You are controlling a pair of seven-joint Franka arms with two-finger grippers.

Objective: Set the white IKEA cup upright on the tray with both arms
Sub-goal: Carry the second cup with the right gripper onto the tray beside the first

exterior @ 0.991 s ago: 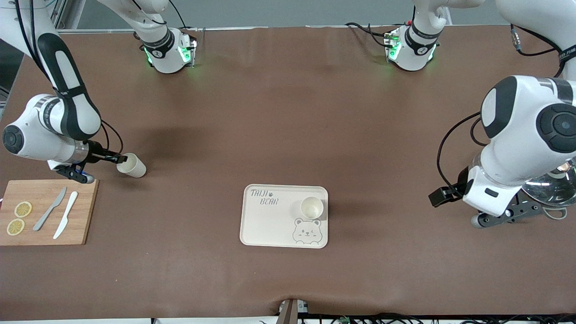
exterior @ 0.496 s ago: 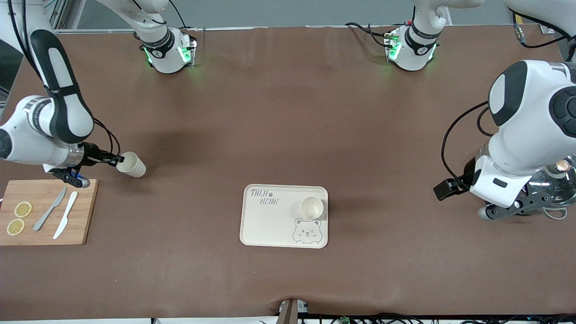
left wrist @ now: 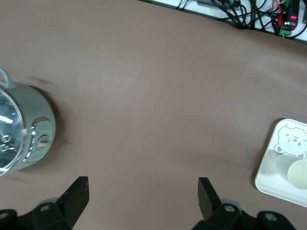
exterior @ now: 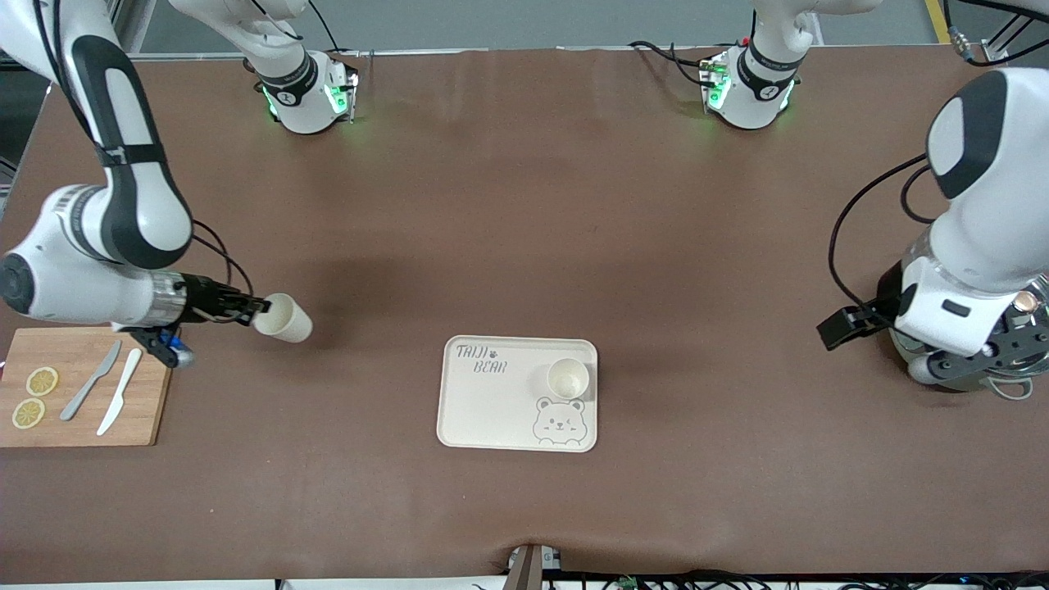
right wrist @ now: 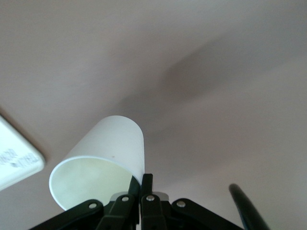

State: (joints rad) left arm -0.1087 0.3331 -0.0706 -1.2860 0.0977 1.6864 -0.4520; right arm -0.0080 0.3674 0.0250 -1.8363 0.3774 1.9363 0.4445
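A white cup (exterior: 284,319) hangs tilted on its side above the table, between the cutting board and the tray. My right gripper (exterior: 261,310) is shut on its rim, one finger inside the mouth and one outside. In the right wrist view the cup (right wrist: 105,153) shows its open mouth, with my right gripper (right wrist: 142,184) pinching the wall. The cream tray (exterior: 483,410) lies mid-table and holds a second white cup (exterior: 567,378) standing upright beside the bear drawing. My left gripper (left wrist: 143,194) hangs open and empty over bare table at the left arm's end; the tray (left wrist: 271,177) shows there too.
A wooden cutting board (exterior: 147,410) with two lemon slices (exterior: 34,397) and two knives (exterior: 106,390) lies at the right arm's end. A silver pot (exterior: 1034,315) stands under the left arm's hand, and the left wrist view shows the pot (left wrist: 21,132) beside the fingers.
The right gripper closed on the cup's rim, lifted it off the table and carried it toward the tray. The left arm drew back toward its own end of the table.
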